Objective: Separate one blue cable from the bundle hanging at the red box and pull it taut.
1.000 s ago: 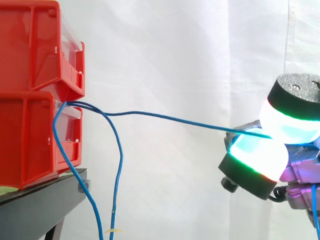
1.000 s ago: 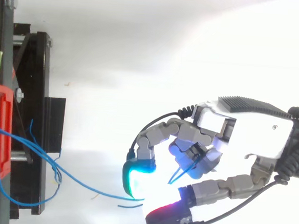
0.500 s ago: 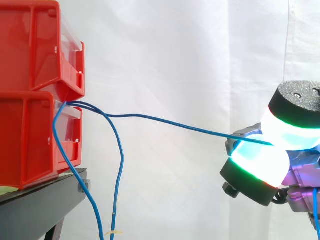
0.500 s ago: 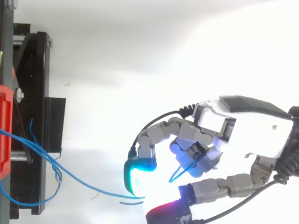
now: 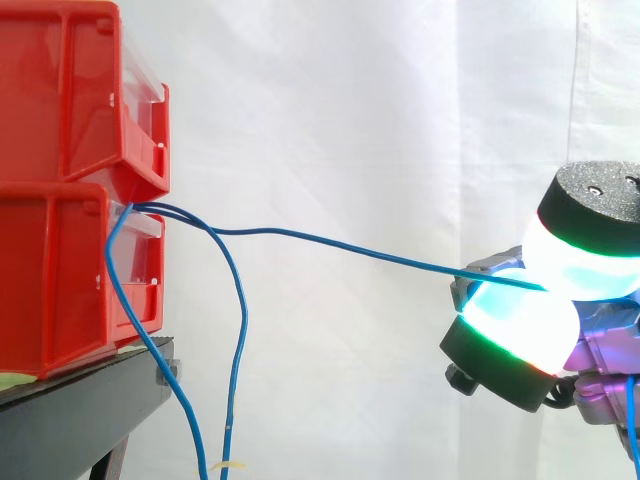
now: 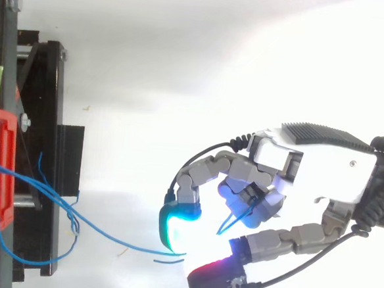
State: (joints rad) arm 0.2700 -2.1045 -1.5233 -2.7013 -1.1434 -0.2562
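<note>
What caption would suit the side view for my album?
Robot hand pinches one blue cable running out from the red bins.

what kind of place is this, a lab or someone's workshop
Most likely a robot test setup in a lab. A plain white curtain hangs behind red bins stacked on a black stand, and a robot hand pinches a blue cable.

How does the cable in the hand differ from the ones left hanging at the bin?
The held cable runs sideways, nearly straight, to the hand, pinched between its pads; the hanging cables droop down past the stand, free. All are thin, blue and leave the lower red bin.
</note>
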